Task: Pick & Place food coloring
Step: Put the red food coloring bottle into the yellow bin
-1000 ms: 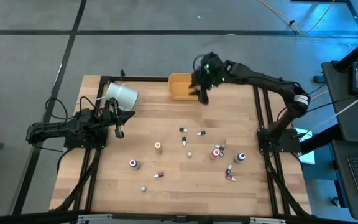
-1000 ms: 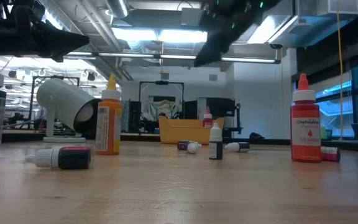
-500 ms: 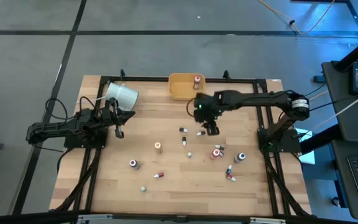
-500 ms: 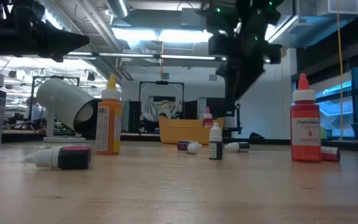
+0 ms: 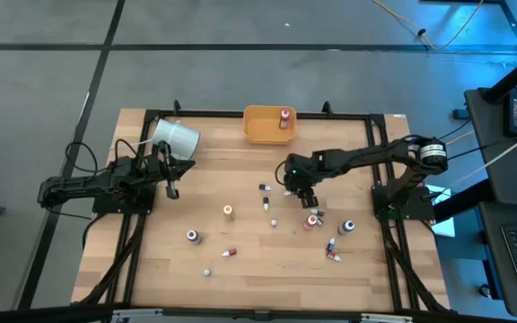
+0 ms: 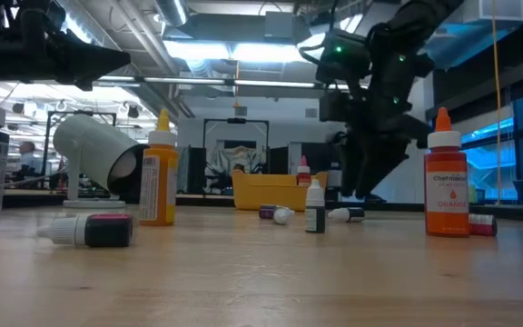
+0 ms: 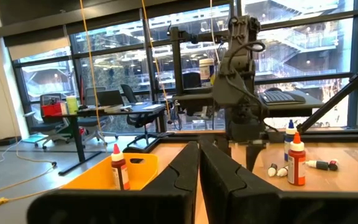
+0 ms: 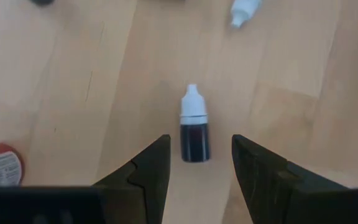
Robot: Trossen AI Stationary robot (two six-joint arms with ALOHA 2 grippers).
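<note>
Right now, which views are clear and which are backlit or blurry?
High view: evenly lit, table sharp, bottles tiny. Low view: bright ceiling lights behind, so the right gripper shows dark and slightly blurred. Left wrist view: windows backlight the left gripper's fingers. Right wrist view: the dark bottle is sharp between the right fingers; the white cap is soft.

My arms are dark, jointed and kinda chunky, black cables trailing off each base, green light glowing near one wrist, fingers matte black wedges.
</note>
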